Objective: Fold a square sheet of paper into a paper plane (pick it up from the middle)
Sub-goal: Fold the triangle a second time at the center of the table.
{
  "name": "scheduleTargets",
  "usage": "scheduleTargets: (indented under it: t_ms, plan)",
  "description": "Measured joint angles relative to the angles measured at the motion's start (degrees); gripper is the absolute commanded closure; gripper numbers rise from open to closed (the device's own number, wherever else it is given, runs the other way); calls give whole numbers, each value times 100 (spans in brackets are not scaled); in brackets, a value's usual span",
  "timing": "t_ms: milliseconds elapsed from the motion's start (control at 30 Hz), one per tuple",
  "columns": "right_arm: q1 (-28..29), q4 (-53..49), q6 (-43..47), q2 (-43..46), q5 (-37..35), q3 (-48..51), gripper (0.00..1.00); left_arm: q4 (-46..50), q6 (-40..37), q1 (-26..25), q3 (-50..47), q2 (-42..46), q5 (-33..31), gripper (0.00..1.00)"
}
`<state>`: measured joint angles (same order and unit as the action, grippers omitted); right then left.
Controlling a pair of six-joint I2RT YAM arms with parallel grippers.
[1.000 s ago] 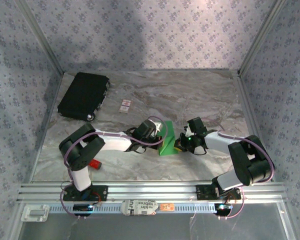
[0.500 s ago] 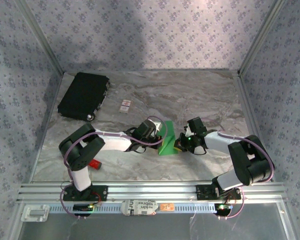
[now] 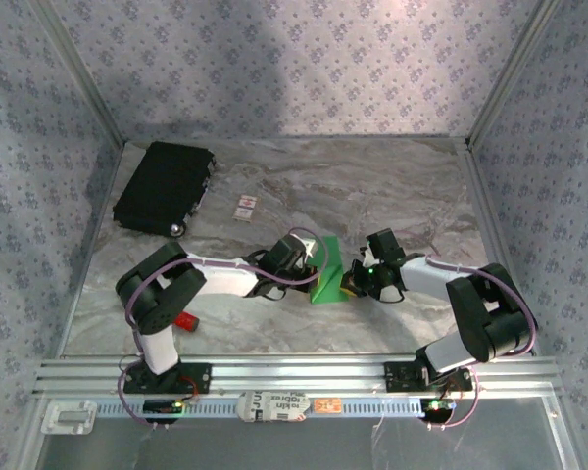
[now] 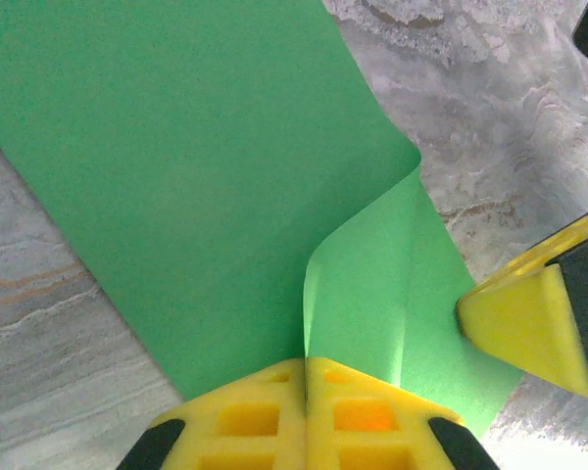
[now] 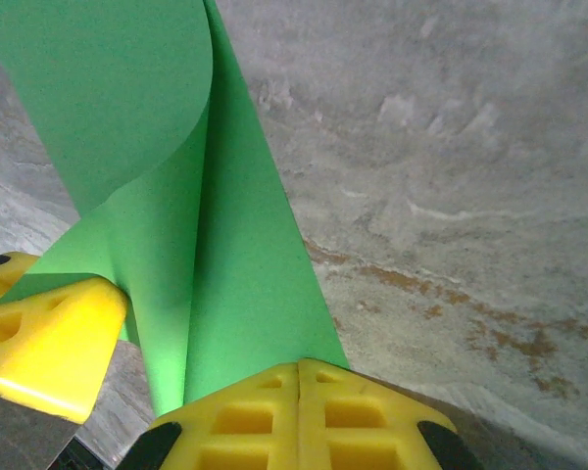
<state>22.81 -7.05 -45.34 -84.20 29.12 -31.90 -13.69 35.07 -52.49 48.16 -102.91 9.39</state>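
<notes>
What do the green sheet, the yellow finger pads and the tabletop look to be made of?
Green sheet: thin matte paper; it curls softly and holds a fold without glare.
Finger pads: probably yellow moulded plastic or firm rubber; square recesses, dull sheen.
Tabletop: grey marble look with brown veins, perhaps a printed laminate; slightly glossy.

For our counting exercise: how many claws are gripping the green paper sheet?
1. The left claw pinches the green paper sheet from its left; the right claw only presses on it near its right edge. No other claw seems hidden.
</notes>
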Motion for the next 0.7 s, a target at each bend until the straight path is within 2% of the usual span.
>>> scheduleTargets:
  t_ms: [267, 700]
  plan:
    - [33, -52, 15, 330, -131, -2, 96, -133, 66, 0, -76, -66, 7, 95]
    - [437, 109, -337, 551, -243, 37, 98, -232, 472, 0, -116, -72, 4, 96]
